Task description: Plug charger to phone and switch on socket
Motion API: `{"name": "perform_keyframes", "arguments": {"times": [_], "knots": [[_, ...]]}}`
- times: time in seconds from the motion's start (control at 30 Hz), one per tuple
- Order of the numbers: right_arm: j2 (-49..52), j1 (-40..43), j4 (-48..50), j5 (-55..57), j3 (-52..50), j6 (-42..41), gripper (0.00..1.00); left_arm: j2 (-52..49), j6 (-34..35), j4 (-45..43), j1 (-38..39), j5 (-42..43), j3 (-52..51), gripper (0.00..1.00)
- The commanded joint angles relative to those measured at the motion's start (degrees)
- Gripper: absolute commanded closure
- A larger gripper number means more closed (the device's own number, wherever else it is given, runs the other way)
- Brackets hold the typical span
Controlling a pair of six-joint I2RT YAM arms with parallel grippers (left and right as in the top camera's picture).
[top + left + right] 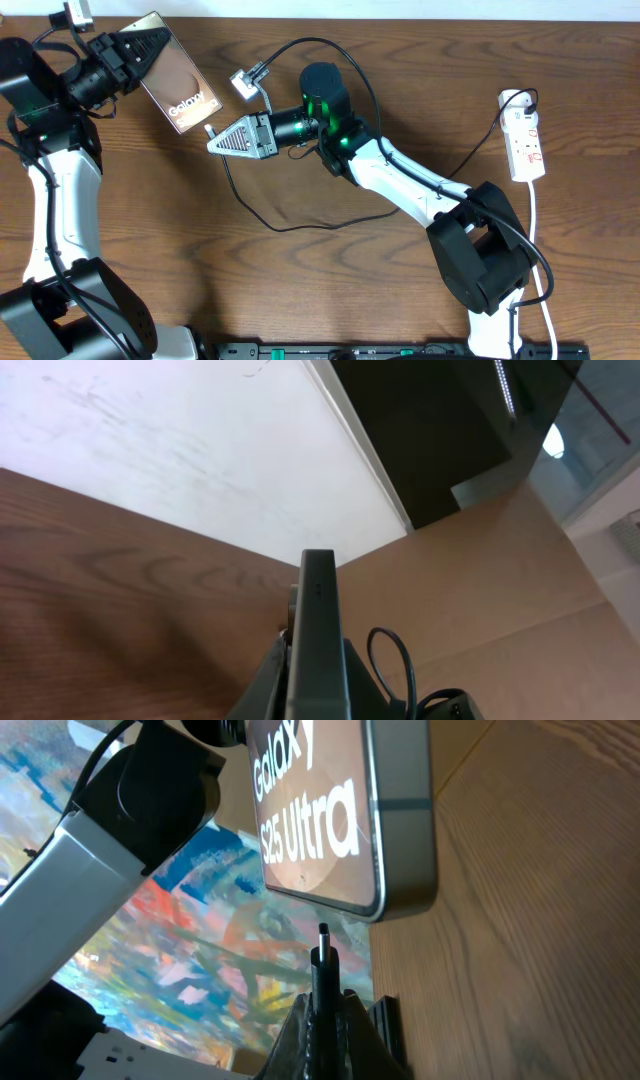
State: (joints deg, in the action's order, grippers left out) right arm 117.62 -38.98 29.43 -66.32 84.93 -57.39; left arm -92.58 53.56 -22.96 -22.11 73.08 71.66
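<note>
Toward the far-left corner of the table (400, 60) — left gripper (148, 50) shut on the phone (180, 80), pinching one end across its flat faces. Seen edge-on from the left wrist, but held flat, screen facing up, free end angled out toward the right arm. Likely held so to present the charging end and to brace against the push of insertion.

Just beside that free end: right gripper (215, 140), fingers together on the charger (300, 226), close behind its plug tip (323, 945). Short grip, probably to keep the tip stiff and aimed. From the right wrist, tip pointing at the phone's end edge, near but apart — not yet in. Cannot tell whether lined up with the opening.

Trailing slack in a loose loop across mid-table, then off right to the far end of the socket (526, 140). Lies at the right side, well apart from both grippers, white cord (540, 260) running toward the near edge. On or off: too small to read.

Judged stage: final approach for plugging in. Calls for a small, straight advance along the tip's axis, with a risk of skidding off the phone's frame if off-line. Switching on at the socket not yet done.
</note>
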Motion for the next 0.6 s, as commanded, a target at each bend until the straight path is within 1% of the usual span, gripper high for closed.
{"name": "perform_keyframes", "arguments": {"times": [0.0, 0.57], "knots": [[-0.28, -0.02, 0.22, 0.26, 0.79, -0.48, 0.99, 0.2, 0.79, -0.52, 0.66, -0.02, 0.33, 0.93], [-0.28, 0.79, 1.05, -0.66, 0.79, -0.9, 0.99, 0.2, 0.7, -0.57, 0.74, -0.09, 0.35, 0.93]]}}
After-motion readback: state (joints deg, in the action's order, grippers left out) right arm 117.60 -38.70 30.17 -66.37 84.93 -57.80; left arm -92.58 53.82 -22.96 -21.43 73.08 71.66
